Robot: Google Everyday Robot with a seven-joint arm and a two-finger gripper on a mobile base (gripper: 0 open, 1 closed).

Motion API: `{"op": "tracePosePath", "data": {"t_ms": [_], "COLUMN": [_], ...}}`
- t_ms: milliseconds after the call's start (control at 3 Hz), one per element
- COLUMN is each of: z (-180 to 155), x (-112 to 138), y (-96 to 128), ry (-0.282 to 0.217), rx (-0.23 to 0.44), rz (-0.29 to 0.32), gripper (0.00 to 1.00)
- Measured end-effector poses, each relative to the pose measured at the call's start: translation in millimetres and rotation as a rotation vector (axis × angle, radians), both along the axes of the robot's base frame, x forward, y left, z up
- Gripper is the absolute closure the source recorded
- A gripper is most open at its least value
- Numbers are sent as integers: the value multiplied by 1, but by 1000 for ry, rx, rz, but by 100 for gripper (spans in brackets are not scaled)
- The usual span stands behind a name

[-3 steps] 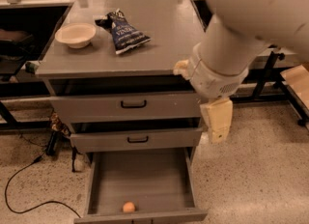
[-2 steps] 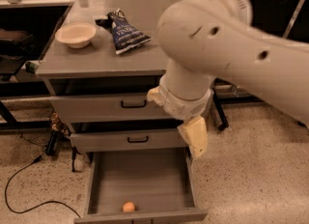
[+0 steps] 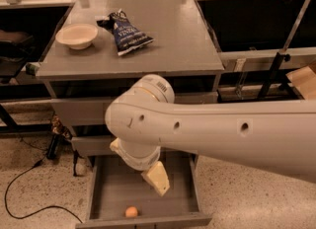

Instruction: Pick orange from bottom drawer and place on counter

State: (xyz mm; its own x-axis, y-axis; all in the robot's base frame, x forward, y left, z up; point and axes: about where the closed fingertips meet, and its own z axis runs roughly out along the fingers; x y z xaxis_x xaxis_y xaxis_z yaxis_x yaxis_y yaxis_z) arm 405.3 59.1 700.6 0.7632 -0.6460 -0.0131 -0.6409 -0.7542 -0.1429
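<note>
The orange (image 3: pixel 131 211) is small and round and lies on the floor of the open bottom drawer (image 3: pixel 111 188), near its front edge. My white arm reaches in from the right across the cabinet front and hides most of the two upper drawers. My gripper (image 3: pixel 156 179) shows as a cream-coloured end piece hanging over the drawer's middle, above and slightly right of the orange and apart from it. The counter (image 3: pixel 177 40) is the flat grey top of the cabinet.
A cream bowl (image 3: pixel 76 36) and a dark blue chip bag (image 3: pixel 128 34) lie on the counter's left half. Dark side shelves flank the cabinet. A black cable (image 3: pixel 29 193) runs over the speckled floor at the left.
My arm has swung left and down; the gripper has moved from beside the cabinet's right side to over the open bottom drawer. The orange has not moved.
</note>
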Motion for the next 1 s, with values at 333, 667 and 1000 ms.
{"op": "tracePosePath", "data": {"t_ms": [333,667,1000], "z": [0,0,-7], "x": [7,7,24], "y": [14,14,20], "ry": [-39,-40,-87], "rx": [58,58,63], "rz": [4,4,8], "gripper": [0,0,0]}}
